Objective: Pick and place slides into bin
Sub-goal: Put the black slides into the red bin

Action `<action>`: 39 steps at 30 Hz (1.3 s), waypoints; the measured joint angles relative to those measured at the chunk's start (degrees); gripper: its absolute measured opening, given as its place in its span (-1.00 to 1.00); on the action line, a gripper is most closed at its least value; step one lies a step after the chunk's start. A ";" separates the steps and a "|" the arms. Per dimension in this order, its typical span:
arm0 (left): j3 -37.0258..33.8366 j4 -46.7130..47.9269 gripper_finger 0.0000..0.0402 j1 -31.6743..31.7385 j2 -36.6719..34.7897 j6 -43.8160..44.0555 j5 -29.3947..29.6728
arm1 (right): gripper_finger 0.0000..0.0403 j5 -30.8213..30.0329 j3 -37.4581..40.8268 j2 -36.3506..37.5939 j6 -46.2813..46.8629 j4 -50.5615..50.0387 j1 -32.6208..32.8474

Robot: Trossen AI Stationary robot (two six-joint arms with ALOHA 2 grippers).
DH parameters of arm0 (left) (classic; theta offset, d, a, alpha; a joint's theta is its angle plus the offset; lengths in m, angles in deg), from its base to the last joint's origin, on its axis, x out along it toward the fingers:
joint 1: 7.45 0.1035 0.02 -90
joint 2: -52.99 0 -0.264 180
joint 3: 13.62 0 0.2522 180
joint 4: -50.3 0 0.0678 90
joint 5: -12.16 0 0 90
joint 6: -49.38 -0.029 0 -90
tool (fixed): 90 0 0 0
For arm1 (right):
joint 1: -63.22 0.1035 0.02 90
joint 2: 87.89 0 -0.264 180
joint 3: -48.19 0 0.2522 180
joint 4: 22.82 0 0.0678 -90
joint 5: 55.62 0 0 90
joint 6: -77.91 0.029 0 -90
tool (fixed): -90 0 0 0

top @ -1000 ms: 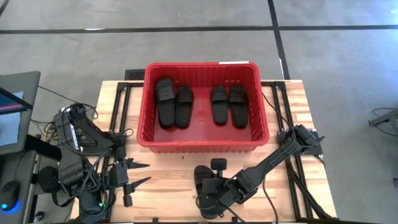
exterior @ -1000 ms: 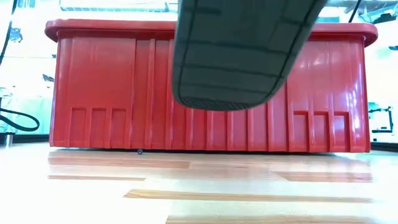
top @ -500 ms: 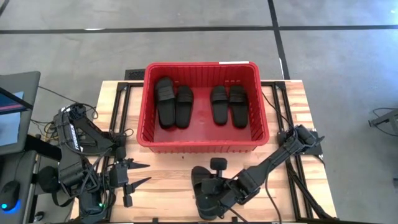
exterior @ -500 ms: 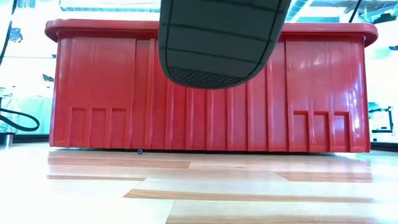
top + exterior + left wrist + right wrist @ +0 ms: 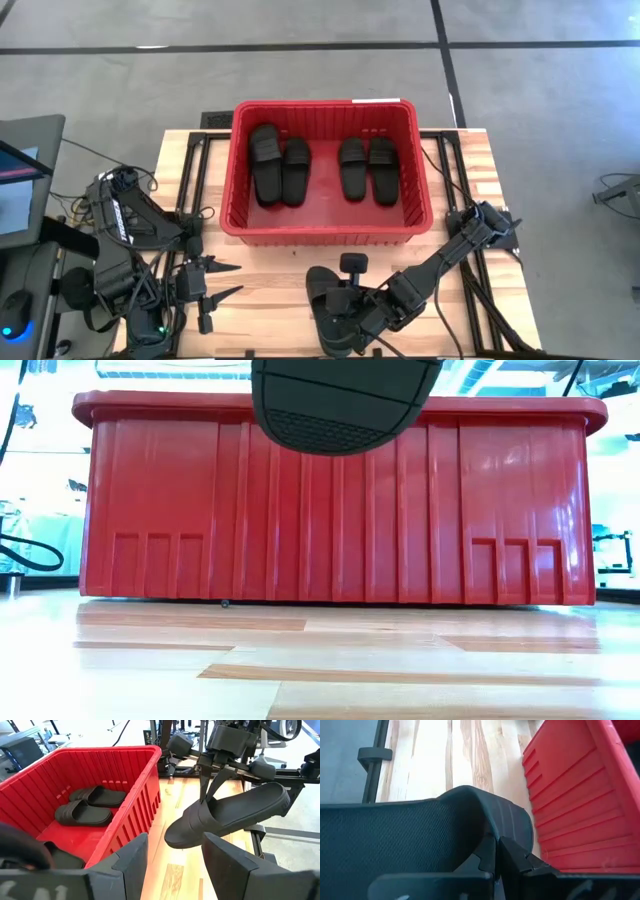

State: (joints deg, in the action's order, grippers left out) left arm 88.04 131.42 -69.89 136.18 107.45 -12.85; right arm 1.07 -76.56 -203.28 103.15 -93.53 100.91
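We see the right gripper (image 5: pixel 212 780) clenched on a slide's (image 5: pixel 230 815) strap, holding it above the table (image 5: pixel 270 285) beside the bin (image 5: pixel 325 228), left gripper (image 5: pixel 222 280) released.

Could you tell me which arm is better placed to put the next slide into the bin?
The right arm: the right gripper is shut on a slide, lifted off the table beside the red bin. The left gripper is open and empty near the table's left front.
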 joint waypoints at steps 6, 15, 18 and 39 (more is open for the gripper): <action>0.00 0.00 -0.12 0.01 0.00 0.00 0.02 | -1.00 -0.21 -1.27 0.00 -0.20 -1.70 0.09; 0.00 0.11 -0.12 0.01 0.00 0.00 0.24 | -1.00 -0.23 -3.97 -0.02 -1.72 -3.07 0.11; 0.00 0.20 -0.12 0.01 0.00 -0.07 0.24 | -1.00 -0.32 -5.11 -0.02 -1.78 -4.20 0.09; 0.00 1.36 -0.12 0.01 0.00 -0.44 1.92 | -1.00 -2.99 -12.62 -0.04 -7.36 -7.79 -0.35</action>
State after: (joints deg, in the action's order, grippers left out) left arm 88.04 132.77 -69.88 136.18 107.01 -10.93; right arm -1.92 -89.19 -203.32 95.79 -101.32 100.56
